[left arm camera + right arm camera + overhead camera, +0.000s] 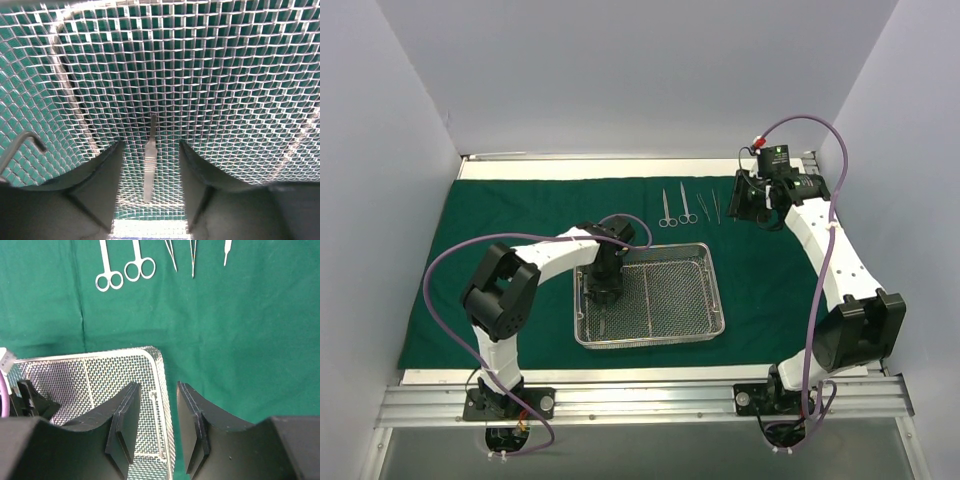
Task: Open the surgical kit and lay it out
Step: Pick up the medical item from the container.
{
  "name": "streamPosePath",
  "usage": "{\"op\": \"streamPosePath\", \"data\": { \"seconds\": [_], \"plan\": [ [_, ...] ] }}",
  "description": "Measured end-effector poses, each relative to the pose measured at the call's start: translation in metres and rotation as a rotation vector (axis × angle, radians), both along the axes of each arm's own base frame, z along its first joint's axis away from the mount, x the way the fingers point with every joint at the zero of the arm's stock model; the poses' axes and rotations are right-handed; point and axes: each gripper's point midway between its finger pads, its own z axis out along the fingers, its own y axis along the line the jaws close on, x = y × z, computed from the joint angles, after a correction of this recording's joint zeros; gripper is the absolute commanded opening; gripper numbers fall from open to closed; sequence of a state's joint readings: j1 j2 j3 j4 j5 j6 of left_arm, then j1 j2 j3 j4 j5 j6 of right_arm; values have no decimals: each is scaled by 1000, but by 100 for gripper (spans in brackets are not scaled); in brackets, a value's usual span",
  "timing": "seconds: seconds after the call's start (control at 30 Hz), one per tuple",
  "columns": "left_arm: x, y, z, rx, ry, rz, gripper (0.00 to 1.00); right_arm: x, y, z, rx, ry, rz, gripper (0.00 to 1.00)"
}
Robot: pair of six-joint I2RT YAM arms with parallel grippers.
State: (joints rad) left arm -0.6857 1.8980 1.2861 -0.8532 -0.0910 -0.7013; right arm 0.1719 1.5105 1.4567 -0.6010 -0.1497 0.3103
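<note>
At mid-frame, mesh tray point(716, 300): we see the silver wire tray resting on the cloth, just below the center of the top view.
Green drape point(470, 230): spread flat over the table, under the tray and every tool.
Left gripper point(150, 144): down inside the left part of the tray; its 2 fingers stand apart, astride 1 slim steel tool point(148, 170), and we see a gap on each side of it.
Slim steel tool: flat on the mesh floor, running straight up the left wrist view.
Right gripper point(157, 387): at the upper right of the top view, above the drape; its 2 fingers are parted, with nothing between them.
Left scissors point(104, 260) and right scissors point(136, 252): side by side on the drape, top of the right wrist view, rings toward the tray.
Tweezers point(170, 254) and second tweezers point(192, 257): just right of the scissors, joined ends toward the tray.
Short pointed tool point(227, 252): rightmost in the row; we cannot tell its kind.
</note>
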Motion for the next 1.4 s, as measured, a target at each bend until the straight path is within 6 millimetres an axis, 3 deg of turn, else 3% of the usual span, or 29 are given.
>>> {"op": "streamPosePath", "data": {
  "seconds": [0.07, 0.2, 0.3, 0.33, 0.57, 0.83, 0.97, 1.17, 1.27, 1.4],
  "plan": [
    [-1, 3, -2, 7, -2, 4, 44, -3, 0, -1, 0, 3, 1, 35],
    [-3, 5, -7, 10, -16, 15, 16, -5, 0, 3, -1, -9, 5, 35],
    [-6, 10, -12, 12, -24, 21, 14, -7, 2, 7, -6, -20, 14, 35],
    [-6, 11, -13, 10, -29, 20, 3, -8, 4, 7, -9, -23, 18, 35],
    [-4, 10, -10, 1, -47, 1, 2, -11, 14, 7, -19, -26, 51, 34],
    [-7, -1, 18, -58, -37, -52, 2, -3, 20, 27, -35, -92, 96, 32],
    [-9, -23, 71, -188, -57, -102, 2, 0, 29, 32, -26, -126, 161, 30],
    [-21, -45, 187, -464, -173, -165, 2, -6, 69, 57, 12, -274, 378, 29],
    [-44, -45, 235, -630, -187, -189, 2, -32, 104, 81, -4, -412, 589, 29],
    [-80, -43, 278, -823, -152, -219, 2, -88, 150, 126, -41, -646, 913, 29]
  ]
}}
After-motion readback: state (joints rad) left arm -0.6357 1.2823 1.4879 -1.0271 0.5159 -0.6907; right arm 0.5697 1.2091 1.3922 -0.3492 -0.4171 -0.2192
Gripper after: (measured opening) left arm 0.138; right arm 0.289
